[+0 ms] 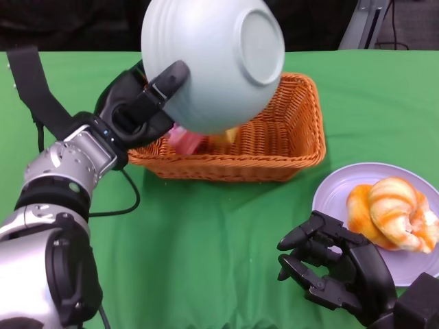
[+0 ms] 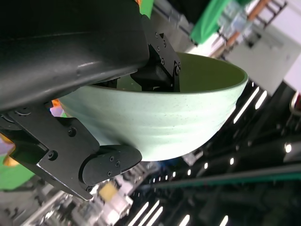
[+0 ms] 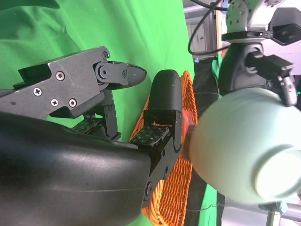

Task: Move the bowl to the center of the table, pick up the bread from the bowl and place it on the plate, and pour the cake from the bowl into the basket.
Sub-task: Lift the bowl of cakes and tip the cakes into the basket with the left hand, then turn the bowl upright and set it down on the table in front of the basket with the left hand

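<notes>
bowl [image 1: 212, 62] top cut off by frame edge, cake [image 1: 186, 139] mostly hidden behind bowl, plate [image 1: 343, 188] cropped at right

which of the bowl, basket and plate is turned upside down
The bowl: the left hand holds it tipped over the basket, base toward the camera. The basket and the plate sit upright on the table.

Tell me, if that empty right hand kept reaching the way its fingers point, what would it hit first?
Probably the wicker basket. The right hand points across bare green cloth toward it; the plate lies just beside that line, though depth is unclear.
</notes>
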Robot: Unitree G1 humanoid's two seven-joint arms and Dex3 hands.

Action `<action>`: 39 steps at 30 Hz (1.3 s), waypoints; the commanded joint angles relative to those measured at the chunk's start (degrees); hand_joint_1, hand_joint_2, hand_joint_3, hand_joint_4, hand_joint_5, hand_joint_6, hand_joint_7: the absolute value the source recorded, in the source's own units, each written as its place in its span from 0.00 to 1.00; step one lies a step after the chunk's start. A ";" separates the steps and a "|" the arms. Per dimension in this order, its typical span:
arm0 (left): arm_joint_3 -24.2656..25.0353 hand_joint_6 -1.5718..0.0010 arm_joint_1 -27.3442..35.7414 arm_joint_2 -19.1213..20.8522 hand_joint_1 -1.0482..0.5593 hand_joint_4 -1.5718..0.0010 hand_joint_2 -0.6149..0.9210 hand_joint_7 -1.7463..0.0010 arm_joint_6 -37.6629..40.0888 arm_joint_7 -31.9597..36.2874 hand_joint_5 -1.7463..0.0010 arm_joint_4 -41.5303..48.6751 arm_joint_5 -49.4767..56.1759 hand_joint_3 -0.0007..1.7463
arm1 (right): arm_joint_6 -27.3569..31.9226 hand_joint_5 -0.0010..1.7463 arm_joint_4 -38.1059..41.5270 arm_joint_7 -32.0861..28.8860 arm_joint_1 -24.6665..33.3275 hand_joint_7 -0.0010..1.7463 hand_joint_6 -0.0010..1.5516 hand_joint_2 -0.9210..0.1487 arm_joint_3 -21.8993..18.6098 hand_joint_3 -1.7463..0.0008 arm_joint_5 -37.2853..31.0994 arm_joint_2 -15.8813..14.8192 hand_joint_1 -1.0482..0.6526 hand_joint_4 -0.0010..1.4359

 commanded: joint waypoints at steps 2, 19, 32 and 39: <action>-0.41 0.48 -1.70 1.26 0.58 0.55 0.85 0.15 1.62 -4.75 0.00 -0.12 -0.79 0.57 | -1.01 0.83 1.02 0.07 -0.77 0.68 0.42 0.09 -0.28 0.77 -0.06 -0.30 0.54 0.46; -3.45 0.51 -1.63 1.70 0.58 0.55 0.80 0.10 1.75 -10.79 0.00 -0.30 0.85 0.60 | -1.66 0.82 1.94 0.29 -1.02 0.66 0.43 0.07 -0.40 0.79 0.28 -0.24 0.54 0.48; -5.78 0.49 -1.74 2.71 0.56 0.55 0.78 0.14 1.06 -15.34 0.00 0.01 2.35 0.61 | -1.65 0.82 2.44 0.57 -1.24 0.67 0.42 0.08 -0.66 0.79 0.37 -0.10 0.54 0.47; -8.19 0.47 -1.07 3.06 0.58 0.56 0.72 0.17 -4.89 -15.64 0.00 -2.68 4.38 0.69 | -1.49 0.82 2.10 0.46 -0.99 0.67 0.42 0.07 -0.64 0.79 0.04 -0.22 0.53 0.46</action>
